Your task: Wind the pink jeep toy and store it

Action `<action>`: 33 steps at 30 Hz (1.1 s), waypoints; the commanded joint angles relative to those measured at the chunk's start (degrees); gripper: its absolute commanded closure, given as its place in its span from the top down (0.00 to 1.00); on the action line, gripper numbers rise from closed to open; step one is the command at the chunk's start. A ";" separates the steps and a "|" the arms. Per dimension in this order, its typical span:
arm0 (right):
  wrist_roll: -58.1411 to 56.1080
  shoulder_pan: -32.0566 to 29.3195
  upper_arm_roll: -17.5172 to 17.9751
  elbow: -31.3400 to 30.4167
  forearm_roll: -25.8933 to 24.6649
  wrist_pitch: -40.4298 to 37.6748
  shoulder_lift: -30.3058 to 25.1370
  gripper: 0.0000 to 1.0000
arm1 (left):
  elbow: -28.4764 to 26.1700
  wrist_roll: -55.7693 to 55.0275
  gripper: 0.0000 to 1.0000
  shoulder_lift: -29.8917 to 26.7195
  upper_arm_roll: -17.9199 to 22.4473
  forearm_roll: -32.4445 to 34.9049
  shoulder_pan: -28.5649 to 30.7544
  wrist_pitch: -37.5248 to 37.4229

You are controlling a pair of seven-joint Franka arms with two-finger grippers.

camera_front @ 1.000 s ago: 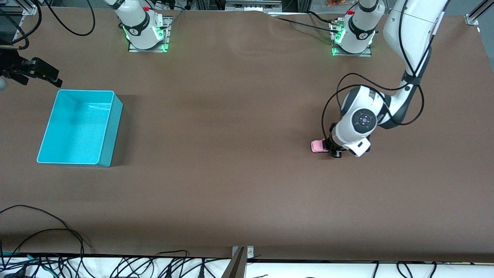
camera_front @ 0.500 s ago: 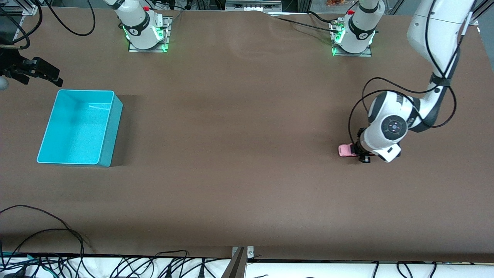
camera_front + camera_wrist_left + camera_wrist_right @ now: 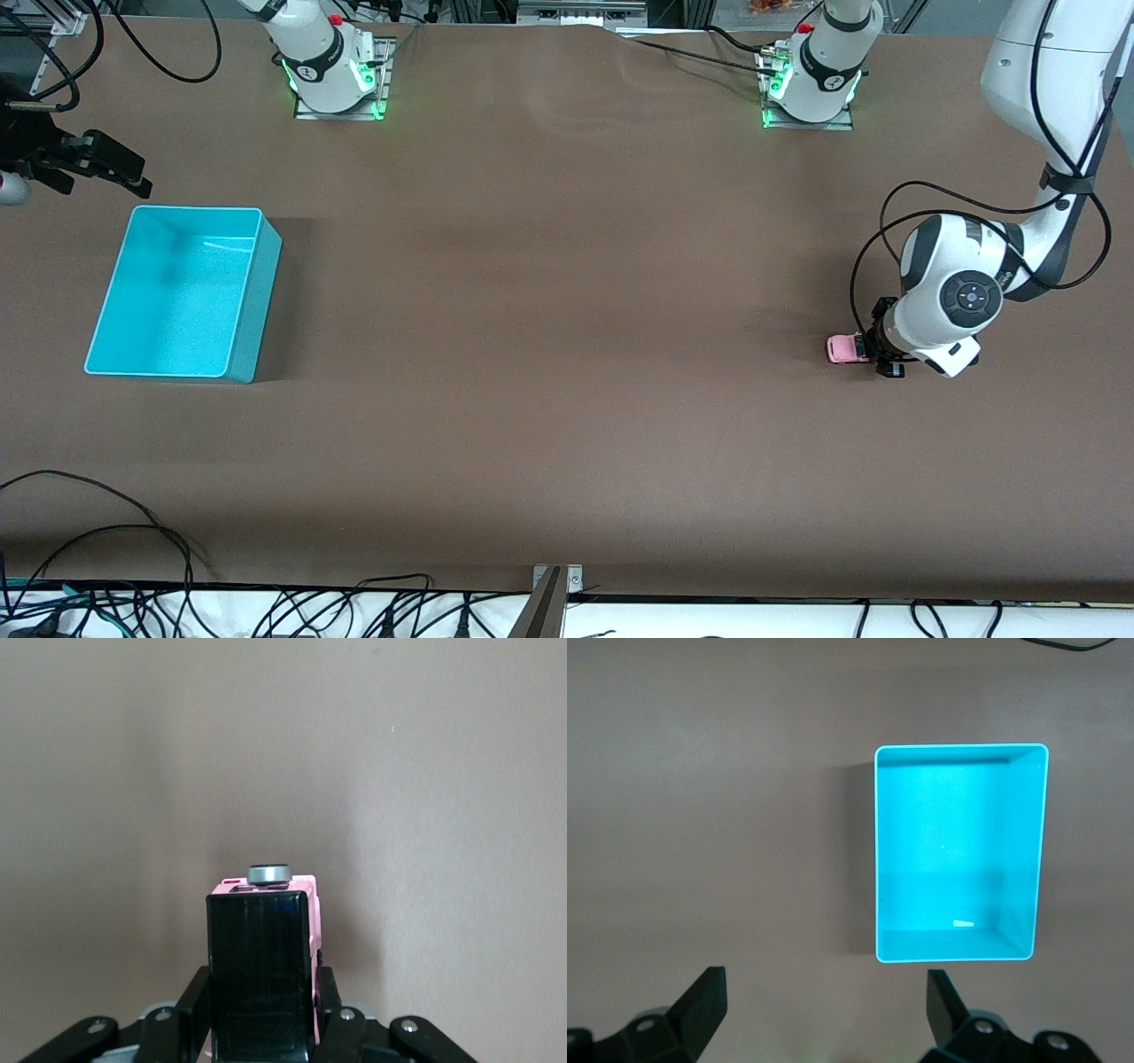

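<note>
The pink jeep toy (image 3: 842,347) is low at the table, toward the left arm's end. My left gripper (image 3: 875,354) is shut on it. In the left wrist view the jeep's black roof (image 3: 261,974) fills the space between the fingers (image 3: 194,994), and its pink body and spare wheel show past them. My right gripper (image 3: 104,166) is open and empty, in the air over the table's edge by the turquoise bin (image 3: 197,210). In the right wrist view its fingers (image 3: 702,1001) stand wide apart, with the bin (image 3: 961,944) empty below.
The brown table (image 3: 549,354) stretches bare between the bin and the jeep. Cables (image 3: 106,540) lie along the table edge nearest the front camera. The two arm bases (image 3: 332,75) stand at the table's farthest edge.
My left gripper has moved with the jeep in it along the table toward the left arm's end. The right gripper has barely shifted.
</note>
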 commanded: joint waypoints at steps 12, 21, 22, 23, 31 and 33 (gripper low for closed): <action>0.11 0.18 0.01 0.97 -0.40 -1.24 -0.22 1.00 | 1.29 2.58 1.00 1.69 0.26 2.62 1.82 1.51; 0.11 0.18 -0.08 0.88 -0.40 -1.24 -0.13 1.00 | 6.65 7.58 1.00 -2.98 -1.23 2.18 1.73 -14.48; 0.11 0.18 -0.08 0.97 -0.40 -1.15 -0.13 1.00 | 7.09 8.46 1.00 -3.68 -1.67 1.74 1.73 -15.89; 0.11 0.18 -0.08 0.97 -0.40 -1.15 -0.13 1.00 | 7.53 9.07 1.00 -4.30 -2.03 1.65 1.82 -17.04; 0.11 0.18 0.01 0.97 -0.40 -1.15 -0.13 1.00 | 12.00 14.87 1.00 -9.22 -4.93 -0.54 1.82 -23.28; 0.11 0.18 0.01 0.97 -0.40 -1.24 -0.22 1.00 | 14.37 18.03 1.00 -9.75 -5.28 -2.82 1.73 -25.04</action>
